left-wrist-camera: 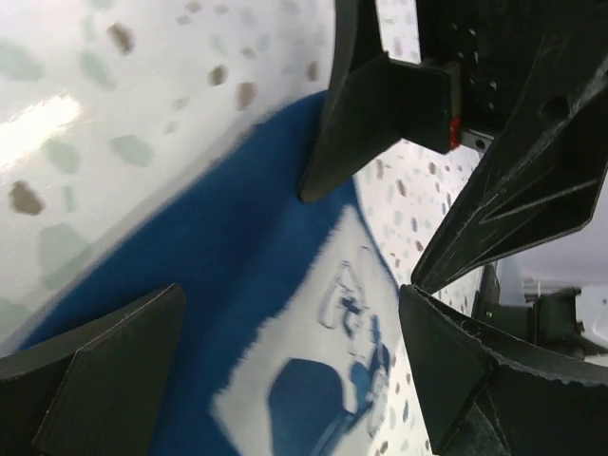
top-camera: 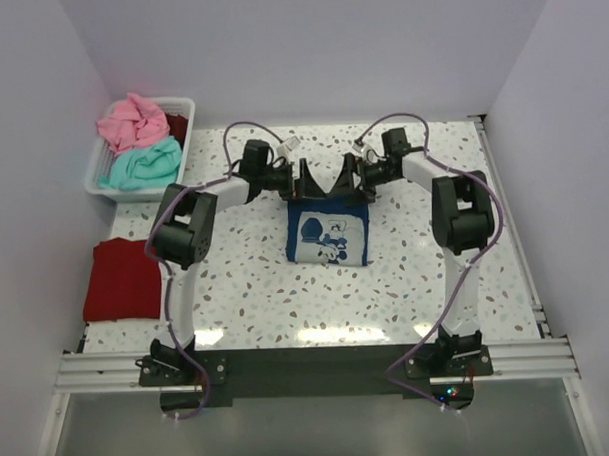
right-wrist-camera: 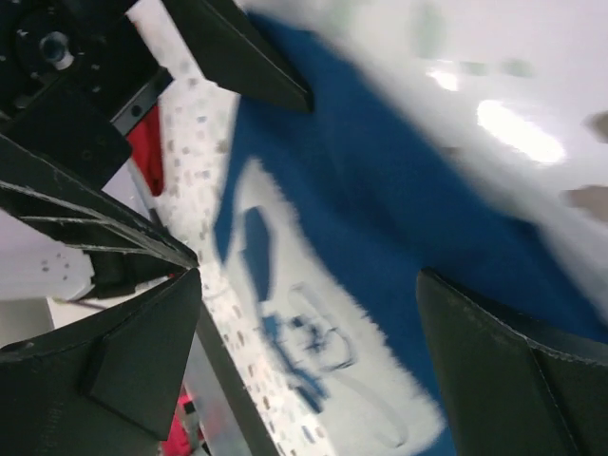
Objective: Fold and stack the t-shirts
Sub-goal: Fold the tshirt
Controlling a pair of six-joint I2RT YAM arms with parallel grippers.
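A folded navy t-shirt (top-camera: 328,234) with a white printed picture lies mid-table. Both grippers hang over its far edge, jaws wide and empty: the left gripper (top-camera: 308,183) over the left corner, the right gripper (top-camera: 351,179) over the right. In the left wrist view the left gripper (left-wrist-camera: 293,313) is open above the navy cloth (left-wrist-camera: 218,275). The right wrist view shows the right gripper (right-wrist-camera: 309,285) open above the same cloth (right-wrist-camera: 399,218). A folded dark red t-shirt (top-camera: 123,279) lies at the table's left edge. Pink (top-camera: 131,122) and teal (top-camera: 142,164) t-shirts sit crumpled in the basket.
The white plastic basket (top-camera: 93,175) stands at the back left corner. White walls close in the table on three sides. Speckled tabletop (top-camera: 426,274) shows around the navy shirt. The arms' bases sit on a rail at the near edge (top-camera: 309,363).
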